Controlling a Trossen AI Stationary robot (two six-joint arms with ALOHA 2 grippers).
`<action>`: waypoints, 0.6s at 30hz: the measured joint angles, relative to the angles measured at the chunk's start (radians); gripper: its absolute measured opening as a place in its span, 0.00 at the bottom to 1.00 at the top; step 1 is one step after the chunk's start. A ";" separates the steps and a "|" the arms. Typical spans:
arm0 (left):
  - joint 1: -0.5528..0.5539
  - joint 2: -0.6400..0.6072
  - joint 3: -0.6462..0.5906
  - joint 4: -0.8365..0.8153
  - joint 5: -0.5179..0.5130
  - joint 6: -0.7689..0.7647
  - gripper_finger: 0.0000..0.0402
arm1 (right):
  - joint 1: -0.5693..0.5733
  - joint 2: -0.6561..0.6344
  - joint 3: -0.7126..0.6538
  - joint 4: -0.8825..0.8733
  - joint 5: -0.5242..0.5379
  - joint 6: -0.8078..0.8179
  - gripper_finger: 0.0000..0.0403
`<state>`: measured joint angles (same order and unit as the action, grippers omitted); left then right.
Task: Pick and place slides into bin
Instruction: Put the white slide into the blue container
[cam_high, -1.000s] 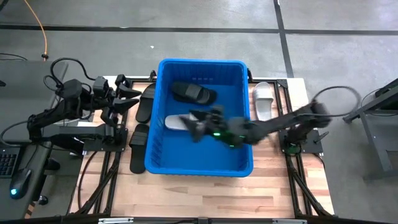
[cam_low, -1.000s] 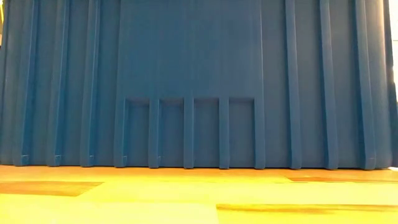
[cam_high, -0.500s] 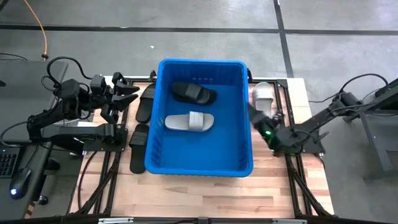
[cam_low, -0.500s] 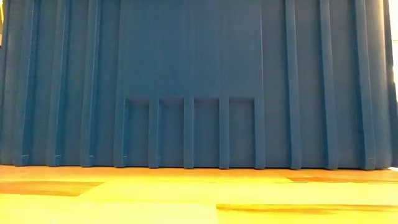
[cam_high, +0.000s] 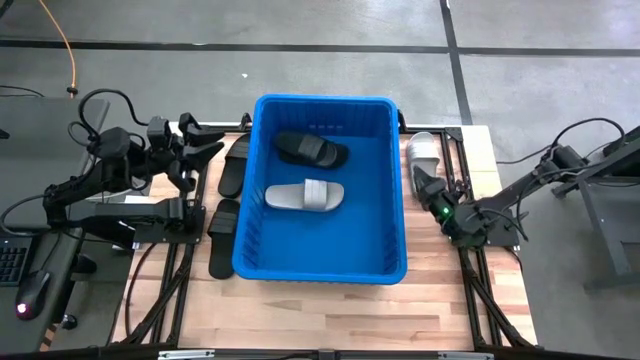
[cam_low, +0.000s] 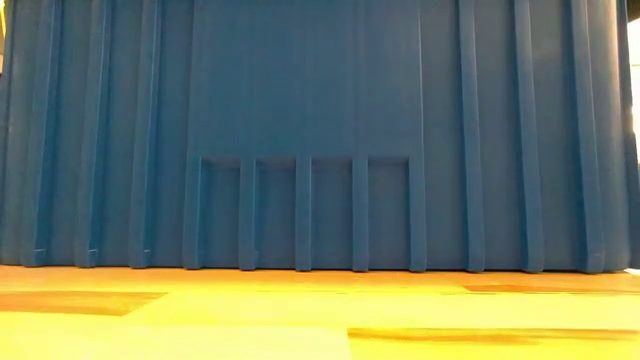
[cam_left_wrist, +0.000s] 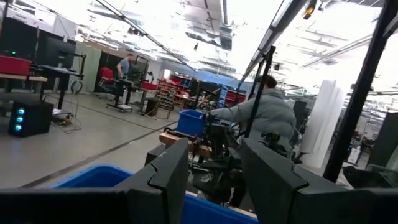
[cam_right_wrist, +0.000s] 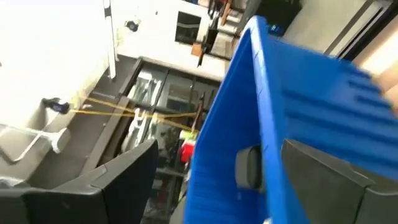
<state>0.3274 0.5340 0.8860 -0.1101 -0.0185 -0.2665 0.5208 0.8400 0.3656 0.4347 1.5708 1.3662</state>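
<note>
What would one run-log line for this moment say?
bin: grey slide, black slide inside | right gripper: open, near white slide | left gripper: empty

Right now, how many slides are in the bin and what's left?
Done: a black slide and a light grey slide lie in the bin. In hand: nothing; the right gripper is open beside a light slide outside. Left: that one plus black slides by the left gripper.

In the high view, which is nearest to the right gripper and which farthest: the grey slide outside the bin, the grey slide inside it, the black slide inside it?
From the right gripper:
1. Grey slide outside the bin, right of the bin.
2. Grey slide inside, bin's middle.
3. Black slide inside, at the far end.
</note>
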 joint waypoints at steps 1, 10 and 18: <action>0.000 0.001 0.000 -0.001 -0.006 0.000 0.34 | -0.005 -0.008 -0.004 -0.003 0.000 0.000 0.82; 0.000 0.007 0.000 -0.001 -0.071 0.004 0.34 | -0.080 -0.055 -0.004 -0.008 -0.009 -0.031 0.82; 0.000 0.014 0.000 0.001 -0.073 0.016 0.34 | -0.128 -0.055 -0.004 -0.059 -0.003 0.135 0.82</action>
<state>0.3273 0.5480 0.8862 -0.1093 -0.0914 -0.2504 0.3930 0.7845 0.3611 0.3754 1.5679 1.5009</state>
